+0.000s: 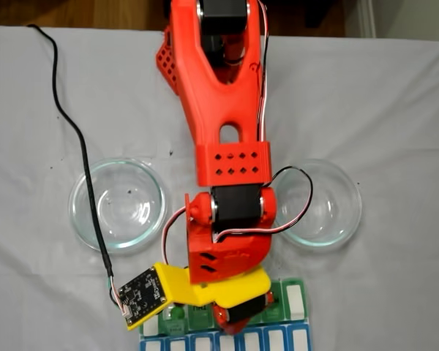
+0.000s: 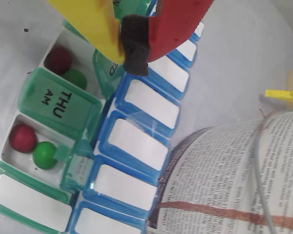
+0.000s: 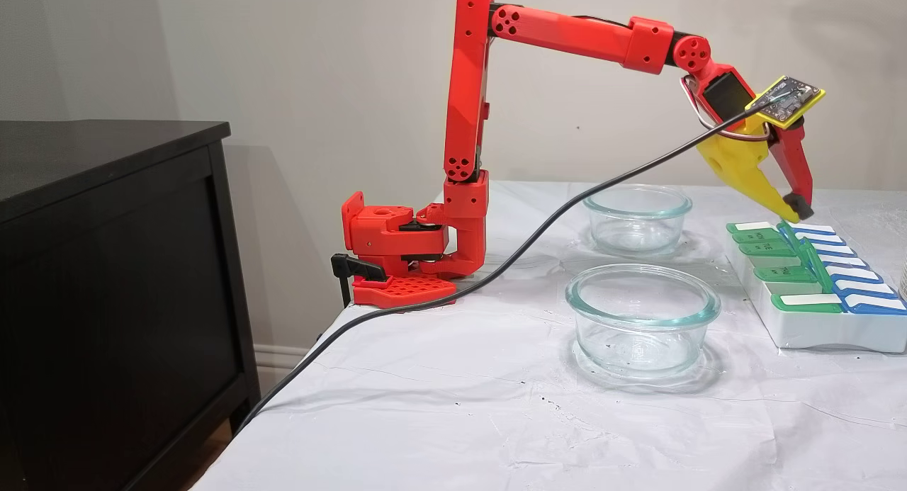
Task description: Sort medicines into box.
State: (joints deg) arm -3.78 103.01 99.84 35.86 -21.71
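A white cloth covers the worktop [image 3: 439, 406], which stands before a plain pale wall with a dark cabinet [image 3: 113, 278] at the left of a fixed view. Going rightward there, we pass the red arm's base [image 3: 404, 254] clamped at the worktop's edge, then two clear glass dishes, the nearer [image 3: 641, 321] and the farther [image 3: 636, 218], both looking empty. At the far right lies the box [image 3: 815, 328], its long axis running away from that camera, green lids toward the arm and blue lids on the outer side.

The hand [image 3: 797, 211] hangs just above the box's middle, tips pointing down and clenched, the yellow and red fingers meeting at a dark pad with nothing visibly between them. In the wrist view, the medicines sit left of the hand [image 2: 134, 53]: a red pill [image 2: 57, 59] and a green pill [image 2: 75, 78] share one open compartment. Beyond the shut THU lid [image 2: 58, 105], another red pill [image 2: 22, 138] and green pill [image 2: 44, 155] share the next. A third pair we cannot see.

We judge the sorting nearly or wholly finished. The open green lids stand up toward the blue row, directly under the hand, so any descent risks catching them. Straight up is free, as is the way back over the dishes. An open book [image 2: 234, 180] crowds the box's outer edge.
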